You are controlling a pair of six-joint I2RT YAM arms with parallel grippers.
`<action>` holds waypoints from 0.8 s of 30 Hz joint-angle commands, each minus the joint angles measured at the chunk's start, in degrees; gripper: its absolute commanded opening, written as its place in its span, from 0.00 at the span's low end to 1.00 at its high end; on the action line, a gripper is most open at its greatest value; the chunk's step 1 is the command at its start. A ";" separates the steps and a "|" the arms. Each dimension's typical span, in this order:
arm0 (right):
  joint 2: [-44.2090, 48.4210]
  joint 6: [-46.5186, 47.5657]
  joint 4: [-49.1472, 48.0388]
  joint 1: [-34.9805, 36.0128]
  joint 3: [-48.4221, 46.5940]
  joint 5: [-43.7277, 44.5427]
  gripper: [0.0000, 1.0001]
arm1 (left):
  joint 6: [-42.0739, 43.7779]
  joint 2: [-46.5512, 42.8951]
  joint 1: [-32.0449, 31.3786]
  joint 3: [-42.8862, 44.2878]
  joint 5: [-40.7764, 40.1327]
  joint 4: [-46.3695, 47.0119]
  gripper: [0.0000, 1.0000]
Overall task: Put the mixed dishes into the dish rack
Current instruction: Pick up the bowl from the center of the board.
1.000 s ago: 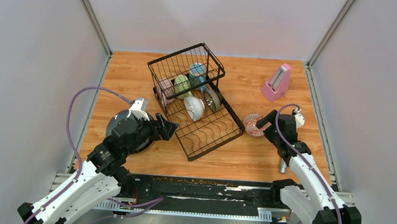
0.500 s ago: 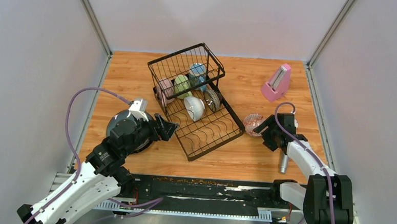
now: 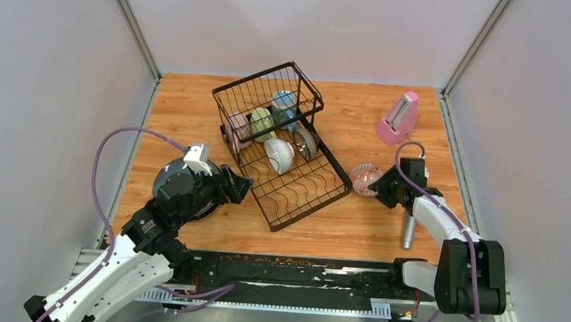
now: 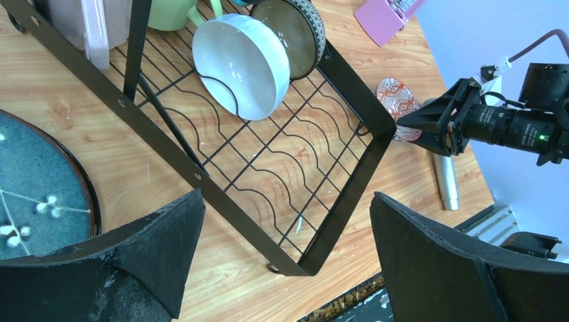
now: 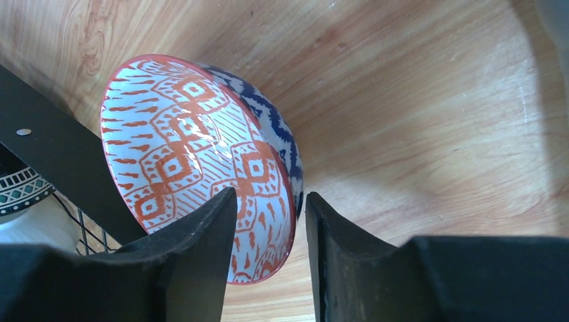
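The blue-red patterned bowl [image 3: 363, 177] [image 5: 194, 161] sits tilted on the wood just right of the dish rack [image 3: 313, 204] [image 4: 121, 104]. My right gripper [image 3: 379, 186] [image 5: 268, 198] straddles the bowl's near rim, one finger inside and one outside. Its jaws are narrow but open, with a gap still showing beside the rim. In the rack stand a white bowl [image 3: 278, 155] [image 4: 231, 64], a dark bowl [image 3: 306, 142], and pink, green and blue mugs [image 3: 261, 123]. My left gripper [image 3: 244, 185] [image 4: 287, 196] hangs wide open and empty over the rack's near corner. A dark speckled plate [image 3: 165, 183] [image 4: 33, 194] lies under the left arm.
A pink metronome [image 3: 398, 119] stands at the back right. A silver microphone [image 3: 408, 232] [image 4: 445, 184] lies on the wood near the right arm. The rack's black frame bar [image 5: 60, 154] runs close against the patterned bowl's left side. Grey walls enclose the table.
My right gripper has come down and in around the patterned bowl's rim, and its jaws have narrowed a lot. The left arm has shifted only slightly and stays open.
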State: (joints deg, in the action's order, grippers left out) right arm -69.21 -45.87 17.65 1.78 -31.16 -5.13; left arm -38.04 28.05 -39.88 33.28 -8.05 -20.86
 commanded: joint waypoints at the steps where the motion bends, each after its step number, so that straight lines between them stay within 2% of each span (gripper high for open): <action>1: 1.38 1.47 -1.56 -0.21 -1.95 1.72 0.40 | 0.74 0.90 0.13 2.05 -0.95 0.39 1.00; 3: 2.12 1.63 -1.52 -0.22 -1.62 2.31 0.35 | 0.69 1.21 0.15 2.05 -0.87 0.38 1.00; 8: 3.56 1.69 -1.46 -0.20 -0.97 2.93 0.31 | 0.74 2.16 0.16 2.10 -0.25 0.73 1.00; 11: 4.19 1.74 -1.43 -0.21 -0.60 2.77 0.15 | 1.44 2.87 0.20 2.50 0.35 0.57 1.00; 16: 5.59 1.50 -1.33 -0.20 0.00 2.53 0.12 | 2.46 4.60 0.12 3.47 1.44 0.40 1.00; 17: 6.18 1.48 -1.17 -0.22 -0.04 2.41 0.07 | 2.47 5.03 0.10 3.64 1.72 0.39 1.00; 21: 8.90 1.40 -0.19 -0.22 -0.26 2.35 0.02 | 2.23 6.00 0.13 3.89 2.03 0.31 1.00; 24: 11.97 1.18 1.35 -0.24 -0.48 3.50 0.01 | 1.94 6.49 0.15 3.91 2.08 0.49 1.00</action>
State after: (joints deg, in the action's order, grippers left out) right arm -61.73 -44.45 19.59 1.37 -30.74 -1.72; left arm -36.80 34.04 -39.88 34.98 -6.48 -21.26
